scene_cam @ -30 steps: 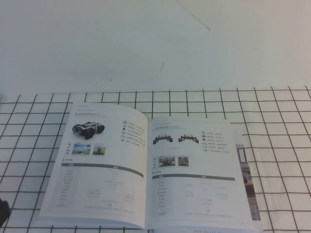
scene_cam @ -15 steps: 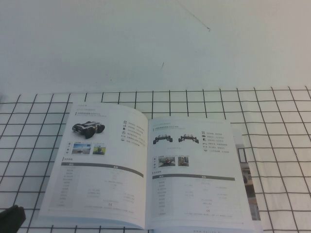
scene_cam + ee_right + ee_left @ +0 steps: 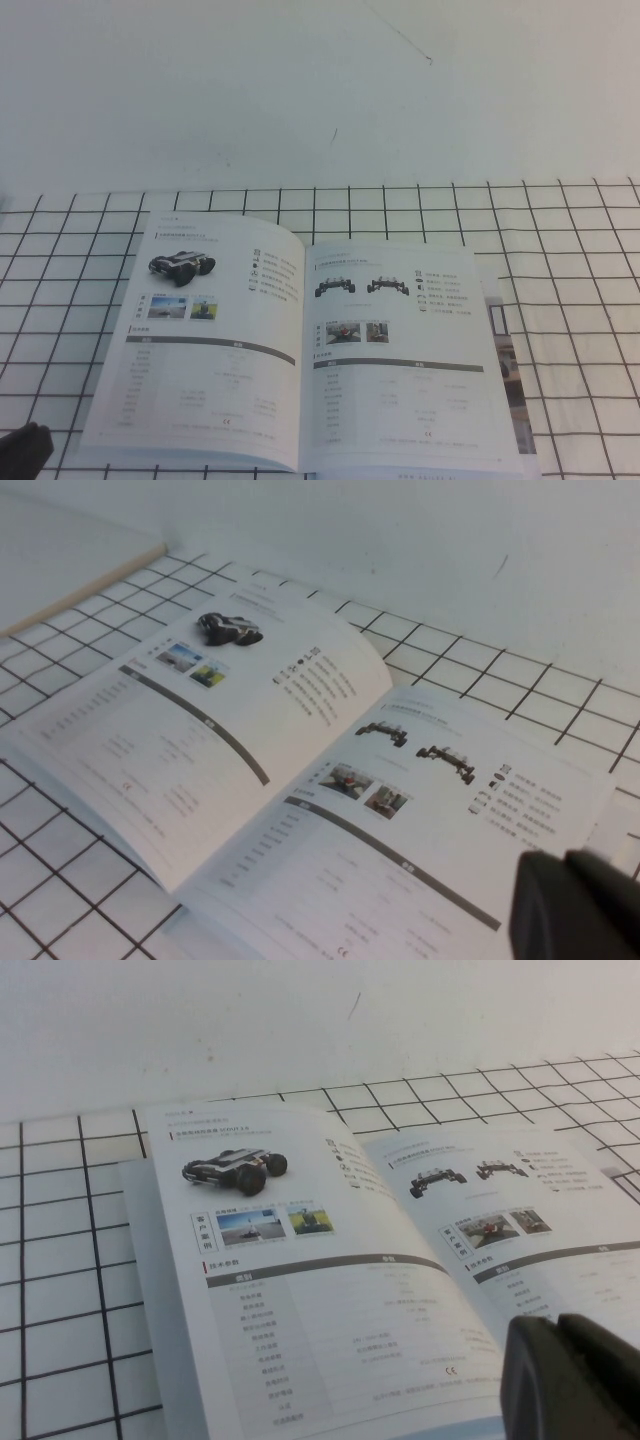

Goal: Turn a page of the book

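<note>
High view: the book (image 3: 300, 350) lay open flat on the gridded table (image 3: 570, 250), spanning several squares, spine running toward the white wall (image 3: 300, 90). The page (image 3: 200, 340) w/ the single dark wheeled robot photo & table faced up on the robot's left half, slightly bowed near the spine. Opposite page (image 3: 400, 355) showed two small vehicles in a row, plus photos & a table. A strip of another printed leaf (image 3: 505, 350) stuck out past the right edge.

Left gripper (image 3: 22, 445) was a dark shape at the bottom-left corner of that view, just beside the book's near-left corner, w/ a narrow gap to the paper. Left wrist view showed its dark fingers (image 3: 570, 1380) over the near part of the spread; couldn't tell if apart or together.

Right wrist view: right gripper (image 3: 575, 905) showed as a dark block above the two-vehicle page's near part, fingers together, nothing between them; contact w/ paper unclear.
</note>
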